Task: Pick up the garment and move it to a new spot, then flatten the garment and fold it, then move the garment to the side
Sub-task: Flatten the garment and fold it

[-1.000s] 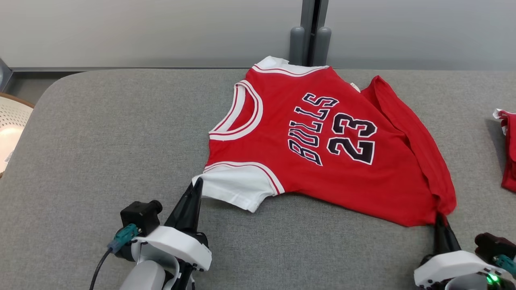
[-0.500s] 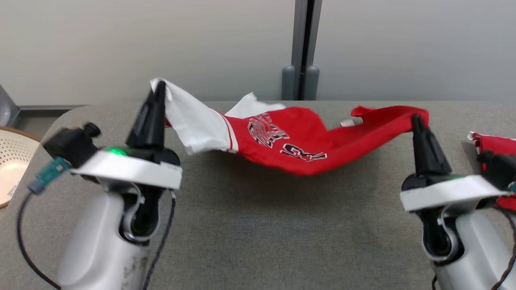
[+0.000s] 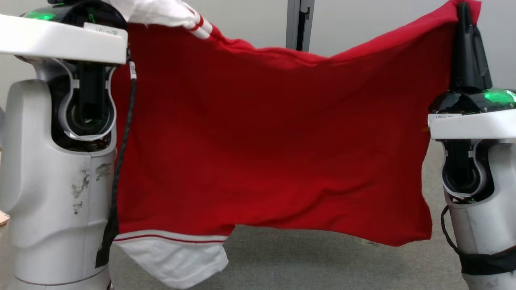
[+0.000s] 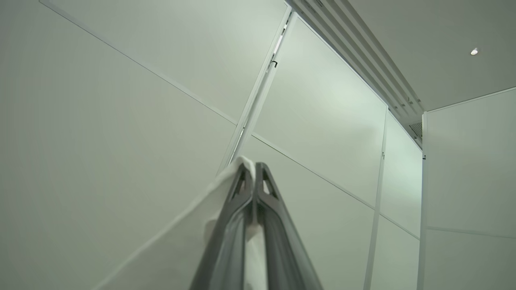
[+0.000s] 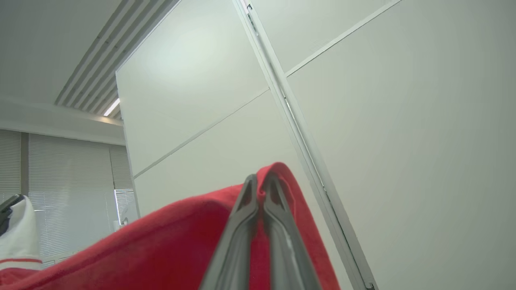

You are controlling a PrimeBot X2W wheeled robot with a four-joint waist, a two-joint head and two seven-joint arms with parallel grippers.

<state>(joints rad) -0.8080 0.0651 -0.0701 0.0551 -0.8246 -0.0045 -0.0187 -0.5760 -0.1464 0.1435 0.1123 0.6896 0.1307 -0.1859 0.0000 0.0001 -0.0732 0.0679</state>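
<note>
The garment (image 3: 262,141), a red jersey with white sleeves, hangs spread in the air between my two raised arms, plain back side toward the head camera. My left gripper (image 4: 254,169) is shut on the edge of a white sleeve (image 4: 193,241), with the left wrist (image 3: 60,40) high at the head view's left. My right gripper (image 3: 465,12) is shut on a red corner of the garment (image 5: 161,241) at the top right. The other white sleeve (image 3: 173,257) dangles at the lower left. The garment's lower edge hangs just above the table.
The grey padded table (image 3: 302,257) lies beneath the hanging cloth. A grey post (image 3: 298,24) rises on the pale wall behind. Both wrist views look up at wall panels and ceiling.
Both arms have risen with their corners held, lifting the garment off the table until it hangs spread between them. The head camera has also tilted up.
</note>
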